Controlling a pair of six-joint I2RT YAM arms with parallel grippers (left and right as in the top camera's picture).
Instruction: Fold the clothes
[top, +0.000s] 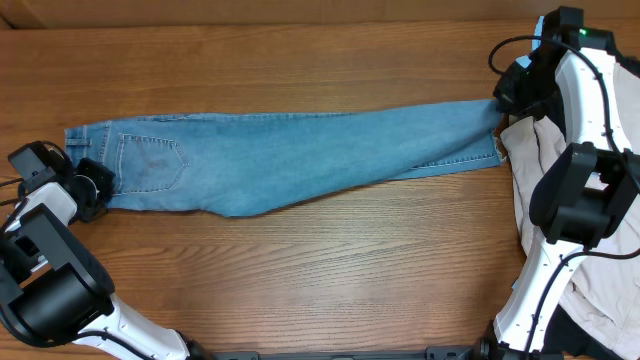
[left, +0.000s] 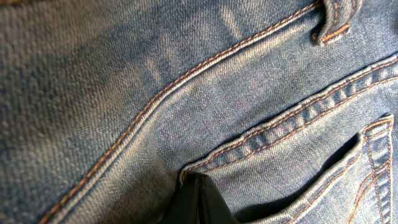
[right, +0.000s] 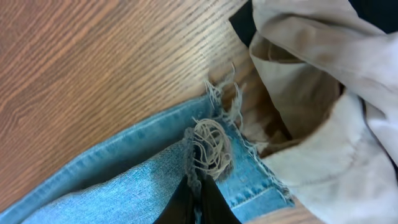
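Wooden table (top: 300, 40), viewed from above. The jeans (top: 300, 150) are lying across it as one long band with the legs stacked, spanning from my left pincer (top: 92, 186) to my right pincer (top: 507, 98). The waist end is sitting at my left pincer, with a back pocket (top: 150, 162) just beyond its tips. The frayed hem (right: 211, 146) is bunching at the tips of my right pincer.

Both pincers are gripping with jaws drawn narrow on denim. The left is pinching the seat panel just by the yoke seam (left: 155, 99), with a belt loop (left: 333, 25) farther ahead. The right is pinching the hem corner. On the outer side of my right pincer, a heap of beige garments (top: 545, 160) is touching the hem.

Step in hand, as I judge it: I am holding the two ends, pulling the top leg's hem outward to straighten it before letting go. To do this well, I am planning to lift the hem clear of the beige heap so it is not dragging that cloth along. I also want the band lightly taut and both layers lined up, so the edges land square.

Arm pose: my left arm is reaching in low from the near corner, wrist lying close to the table. My right arm is arching over the beige heap from the near edge, wrist dipping to the far hem.
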